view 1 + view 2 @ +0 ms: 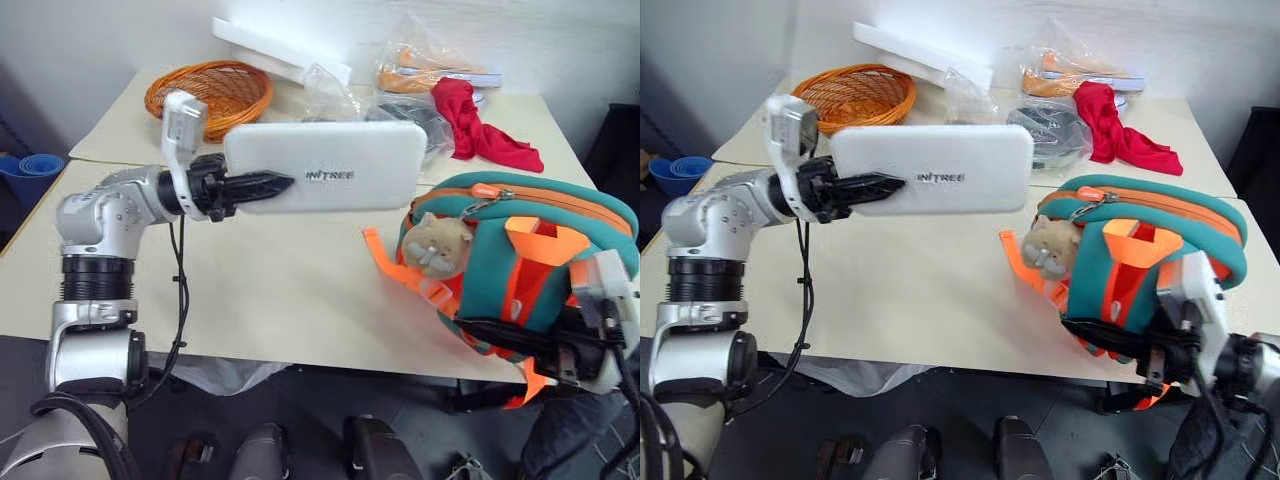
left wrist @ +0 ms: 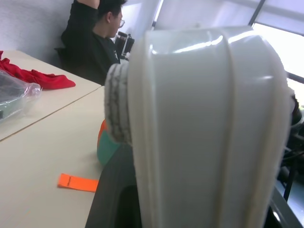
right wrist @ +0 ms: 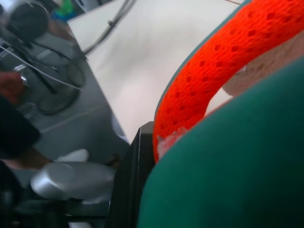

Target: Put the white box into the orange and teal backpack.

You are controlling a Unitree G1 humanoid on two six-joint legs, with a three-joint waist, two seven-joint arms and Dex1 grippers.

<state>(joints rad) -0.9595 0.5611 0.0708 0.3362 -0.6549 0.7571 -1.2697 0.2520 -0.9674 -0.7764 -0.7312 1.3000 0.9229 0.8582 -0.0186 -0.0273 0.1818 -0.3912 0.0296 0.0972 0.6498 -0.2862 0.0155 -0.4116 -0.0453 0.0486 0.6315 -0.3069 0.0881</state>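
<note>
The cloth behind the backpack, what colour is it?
Red cloth, plain and crumpled; clearest in the right eye view.

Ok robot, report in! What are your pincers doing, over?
Left pincer shut on the white box, held above the table. Right pincer shut on the backpack at the table edge. Backpack zipped shut, nothing between them. Over.

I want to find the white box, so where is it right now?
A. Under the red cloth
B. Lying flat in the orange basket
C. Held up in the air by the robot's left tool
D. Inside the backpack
C. The left tool clamps one end of the white box, holding it above the table, beside the orange and teal backpack.
</note>
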